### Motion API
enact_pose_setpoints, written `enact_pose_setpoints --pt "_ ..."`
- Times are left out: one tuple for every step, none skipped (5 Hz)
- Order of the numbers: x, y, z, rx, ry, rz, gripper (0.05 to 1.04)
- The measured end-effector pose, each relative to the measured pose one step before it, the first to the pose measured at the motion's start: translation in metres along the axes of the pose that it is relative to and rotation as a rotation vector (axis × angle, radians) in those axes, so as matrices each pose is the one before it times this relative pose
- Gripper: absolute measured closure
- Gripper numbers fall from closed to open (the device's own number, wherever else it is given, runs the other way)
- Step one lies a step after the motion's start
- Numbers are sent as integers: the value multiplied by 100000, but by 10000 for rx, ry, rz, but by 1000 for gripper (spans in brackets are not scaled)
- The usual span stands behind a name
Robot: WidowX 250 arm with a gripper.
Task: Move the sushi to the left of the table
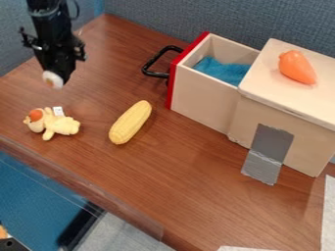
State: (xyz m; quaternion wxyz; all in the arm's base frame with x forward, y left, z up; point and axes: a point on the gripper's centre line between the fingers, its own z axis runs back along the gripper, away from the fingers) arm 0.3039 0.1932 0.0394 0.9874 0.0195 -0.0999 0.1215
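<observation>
Camera view: the tabletop (190,196) is brown with a visible wood grain, and its near edge runs at a slant from the left side down to the bottom. Blue-grey fabric partitions (163,14) stand behind it and along its far left side. Below the near edge lie a blue surface (33,188), a black bar (80,226) set at an angle and a pale grey area (114,235). One white sheet (329,211) is noted at the right border.

A cream cabinet (301,152) occupies the right side of the tabletop. Its drawer (203,98) is pulled out toward the left, with a red front (174,83), a black handle (149,67) and blue cloth (226,71) inside. An orange, carrot-like toy (298,67) rests on the cabinet's roof. Grey tape (270,147) runs down the cabinet's near face and onto the tabletop.

A yellow ear of corn (131,121) lies near the middle left, between the drawer and a pale yellow plush toy (60,126). The plush toy lies near the left edge, orange at its head, with a white tag.

The black robot arm (49,19) enters at the upper left. Its end effector (54,74) points downward beyond the plush toy, pinching the sushi (52,80), white with a small orange-brown patch, at its tip.
</observation>
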Motion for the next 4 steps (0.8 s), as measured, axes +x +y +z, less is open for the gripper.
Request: enact_pose_setpoints --pt "-194 770 -1968 -75 692 -40 595" --pt "-457 243 -515 84 432 -14 284" --pt "-749 -116 448 84 164 33 79" --pt "-145 -355 4331 110 -779 17 80"
